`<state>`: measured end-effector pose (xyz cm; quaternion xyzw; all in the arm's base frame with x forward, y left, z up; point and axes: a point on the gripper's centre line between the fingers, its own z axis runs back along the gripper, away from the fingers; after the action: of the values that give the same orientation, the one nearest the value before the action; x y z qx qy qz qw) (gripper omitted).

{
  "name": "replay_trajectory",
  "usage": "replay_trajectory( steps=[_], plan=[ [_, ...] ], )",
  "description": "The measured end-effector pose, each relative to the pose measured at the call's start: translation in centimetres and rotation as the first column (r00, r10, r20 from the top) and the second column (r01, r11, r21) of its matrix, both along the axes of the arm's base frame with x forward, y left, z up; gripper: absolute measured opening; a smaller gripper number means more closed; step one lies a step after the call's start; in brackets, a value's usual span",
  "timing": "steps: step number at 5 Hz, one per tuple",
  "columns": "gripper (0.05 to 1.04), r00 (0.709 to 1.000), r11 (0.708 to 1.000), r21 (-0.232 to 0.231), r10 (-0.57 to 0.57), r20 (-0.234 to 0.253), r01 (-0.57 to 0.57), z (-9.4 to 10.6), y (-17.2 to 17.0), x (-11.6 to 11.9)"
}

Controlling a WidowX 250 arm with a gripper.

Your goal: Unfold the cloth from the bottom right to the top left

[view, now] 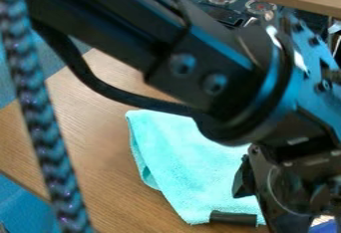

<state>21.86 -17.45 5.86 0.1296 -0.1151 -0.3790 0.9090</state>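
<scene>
Black robot arm (126,25) slanting from upper left — wrist (299,142) bent downward, jaws at lower right

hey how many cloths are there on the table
1: a turquoise cloth, lying on the wooden table, partly behind the robot arm. The arm blocks some of the table, so another could be hidden.
</scene>
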Motion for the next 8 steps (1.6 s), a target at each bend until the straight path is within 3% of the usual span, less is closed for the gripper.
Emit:
replay_trajectory(
  steps=[3, 7, 8],
  plan=[
    [0.999, 0.999, 0.997, 0.073, 0.012, -0.041, -0.009, -3.1, -0.1, 0.4],
    [0.999, 0.996, 0.994, 0.088, 0.062, -0.056, -0.057, -3.8, 0.6, 1.9],
    [0.955, 0.996, 0.994, 0.083, 0.071, -0.060, -0.066, -3.8, 0.7, 2.1]
  ],
)
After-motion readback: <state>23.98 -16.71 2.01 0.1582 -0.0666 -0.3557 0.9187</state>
